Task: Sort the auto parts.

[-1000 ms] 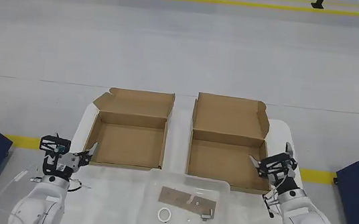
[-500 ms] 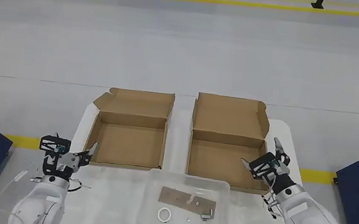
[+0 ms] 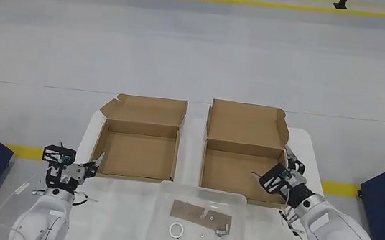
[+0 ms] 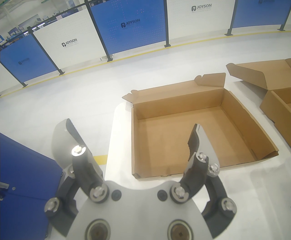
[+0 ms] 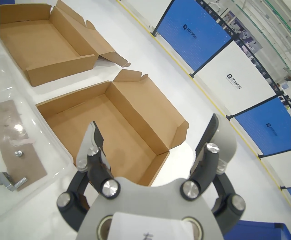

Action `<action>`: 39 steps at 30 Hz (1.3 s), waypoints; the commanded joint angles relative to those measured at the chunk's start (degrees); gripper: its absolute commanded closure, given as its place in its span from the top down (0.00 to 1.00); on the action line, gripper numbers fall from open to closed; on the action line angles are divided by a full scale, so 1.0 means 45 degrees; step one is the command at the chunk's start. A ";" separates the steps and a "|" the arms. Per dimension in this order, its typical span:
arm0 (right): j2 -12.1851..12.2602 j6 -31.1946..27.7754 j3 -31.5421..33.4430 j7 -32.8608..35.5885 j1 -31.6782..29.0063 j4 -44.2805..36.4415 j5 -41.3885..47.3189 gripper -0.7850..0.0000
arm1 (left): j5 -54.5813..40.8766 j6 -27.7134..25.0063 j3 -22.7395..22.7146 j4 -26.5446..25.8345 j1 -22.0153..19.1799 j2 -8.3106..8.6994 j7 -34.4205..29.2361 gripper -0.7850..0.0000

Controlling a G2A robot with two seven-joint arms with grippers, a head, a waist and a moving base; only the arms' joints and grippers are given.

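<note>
right claw (image 5: 154, 121): jaws wide apart, nothing between them, hanging over the near right corner of the right box (image 3: 233, 174). left claw (image 4: 131, 127): jaws apart too, empty, with the left box (image 3: 137, 155) just ahead of it and to its right. both boxes stand open on the tabletop (image 3: 188, 156) with nothing in them. the parts to sort lie in the clear bin (image 3: 198, 188), below and to the left of the right claw, and well to the right of the left claw. in the bin: a card sheet (image 3: 196, 212), a metal bracket (image 3: 222, 229) at the sheet's end toward the right claw, a small round metal piece (image 5: 18, 153) on the sheet, and a white ring (image 3: 176, 229) off the sheet on the left claw's side. judgement: the step in hand is the first pick, likely by the right claw, as the bracket is its nearest part. to do it well: cross over the bin wall before descending; set the jaws across the bracket's narrow leg; go down gently, since the sheet may lift with the part; confirm the hold before carrying. which box takes which part: cannot tell.
</note>
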 commanded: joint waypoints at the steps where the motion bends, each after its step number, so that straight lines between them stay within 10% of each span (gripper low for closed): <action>1: 0.0039 -0.0715 -0.0105 0.0505 0.0274 -0.0227 -0.0107 1.00 | 0.0000 0.0000 0.0000 0.0000 0.0000 0.0000 0.0000 1.00; 39: 0.0220 -0.5721 -0.1609 0.6394 0.2464 -0.0793 0.3273 1.00 | 0.0000 0.0000 0.0000 0.0000 0.0000 0.0000 0.0000 1.00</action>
